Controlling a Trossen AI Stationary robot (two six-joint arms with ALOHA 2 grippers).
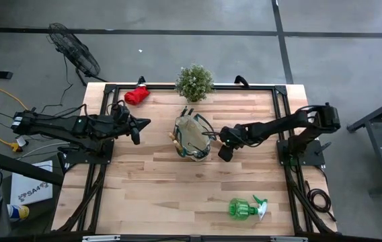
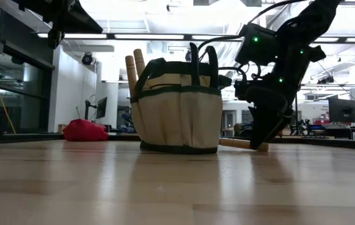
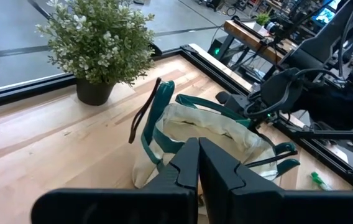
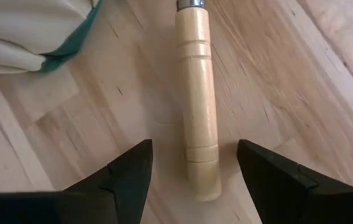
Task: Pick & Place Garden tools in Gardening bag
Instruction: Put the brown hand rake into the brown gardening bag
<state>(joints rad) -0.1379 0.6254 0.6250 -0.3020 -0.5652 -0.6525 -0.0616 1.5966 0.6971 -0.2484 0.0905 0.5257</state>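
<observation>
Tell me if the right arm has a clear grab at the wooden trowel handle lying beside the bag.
Probably yes. The right gripper is open, its fingers either side of the trowel handle, with nothing between; the bag sits off to one side.

The table [image 1: 177, 181] is pale wood with light and darker plank stripes, framed in black. Near its middle the gardening bag [image 1: 192, 136] is tan fabric with dark green trim and handles; two light wooden handles [image 2: 135, 72] rise from it. Beside it lies a trowel [image 4: 196, 93] with a pale yellow wooden handle and what seems a silver collar. By the far edge, the glove bundle [image 1: 136, 95] is red and the potted plant [image 1: 194, 82] is grey-green, its pot dark. Near the near right corner, the spray bottle [image 1: 243, 208] is bright green with a white trigger. Both the left gripper [image 3: 196, 168] and right gripper [image 4: 192, 168] are black.
</observation>
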